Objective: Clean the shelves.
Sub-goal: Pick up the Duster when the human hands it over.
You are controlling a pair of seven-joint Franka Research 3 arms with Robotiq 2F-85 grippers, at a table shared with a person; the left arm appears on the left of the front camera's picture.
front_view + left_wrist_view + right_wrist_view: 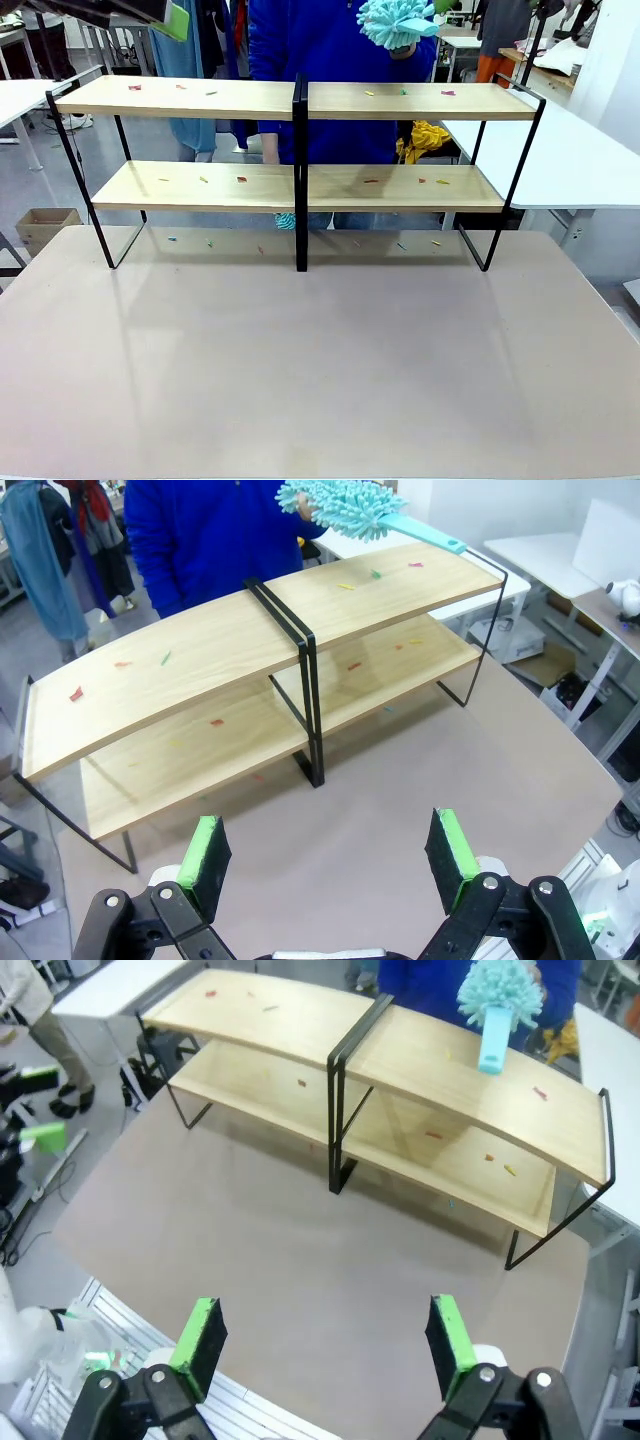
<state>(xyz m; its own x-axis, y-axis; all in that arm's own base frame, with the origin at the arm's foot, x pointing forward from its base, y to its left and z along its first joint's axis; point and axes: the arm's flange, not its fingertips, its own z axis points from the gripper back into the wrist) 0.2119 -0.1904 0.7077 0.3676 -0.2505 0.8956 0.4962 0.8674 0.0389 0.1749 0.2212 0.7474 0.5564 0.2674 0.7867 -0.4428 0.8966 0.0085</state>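
Here are the shelves (200,98), standing across the far part of the table (320,380), close to its far edge, with the black feet planted on the tabletop. A wide stretch of tabletop runs from those feet back to the near edge. Little coloured scraps (241,179) dot both boards and the tabletop under the lower one.

Behind the rack stands a person in blue (300,50), holding a fluffy turquoise duster (398,22) above the right half of the top board, apart from it in the front view.

The left gripper (325,830) hangs over the tabletop, well short of the rack, with its jaws spread wide and nothing between the green pads. The right gripper (322,1325) is likewise released, hanging near the table's near edge. A white side table (590,150) sits just beside the rack's right end, and a cardboard box (42,225) sits on the floor at the left.
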